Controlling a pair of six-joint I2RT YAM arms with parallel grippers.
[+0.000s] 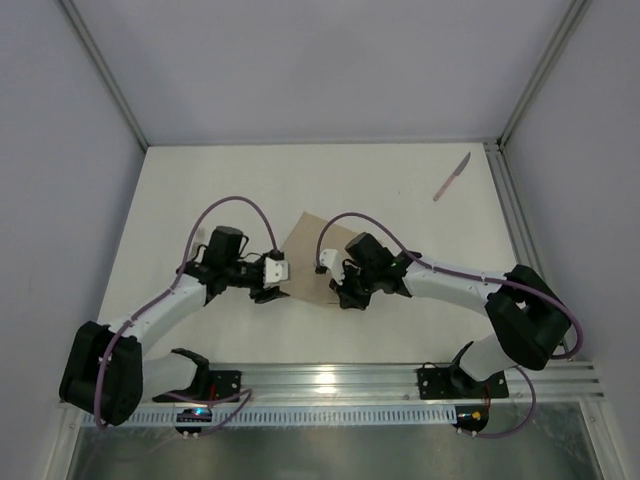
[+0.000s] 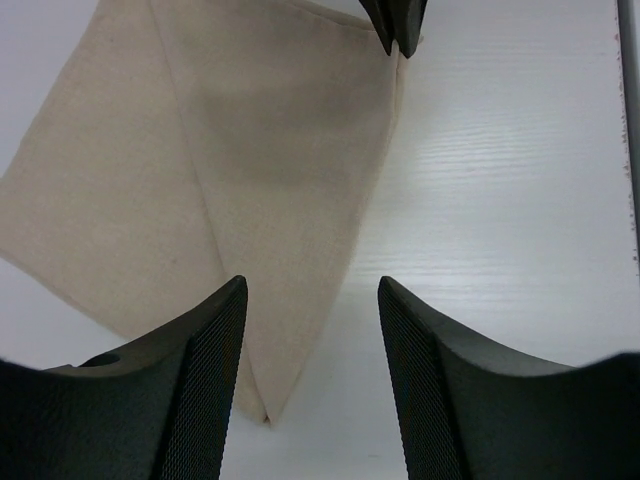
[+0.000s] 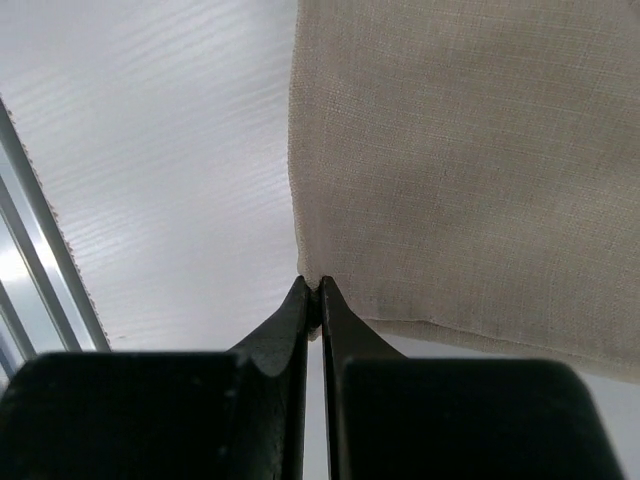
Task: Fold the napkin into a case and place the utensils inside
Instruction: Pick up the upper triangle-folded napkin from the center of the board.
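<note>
Lying on tbl (image 1: 200,200): 1 napkin (image 1: 305,255), 1 knife (image 1: 452,177).

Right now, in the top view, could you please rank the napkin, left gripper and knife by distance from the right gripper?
1. napkin, its corner pinched by the right gripper.
2. left gripper, leftward across the napkin.
3. knife, far back right.

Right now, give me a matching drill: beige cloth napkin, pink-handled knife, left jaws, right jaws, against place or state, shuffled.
1. beige cloth napkin
2. pink-handled grey-bladed knife
3. left jaws
4. right jaws

A. shut on a cloth corner
B. lying alone at the far right of the white table
C. open, astride the cloth's pointed tip
D. partly folded, mid-table

Pairs: 1-D, 2-B, 3-C, 4-A
</note>
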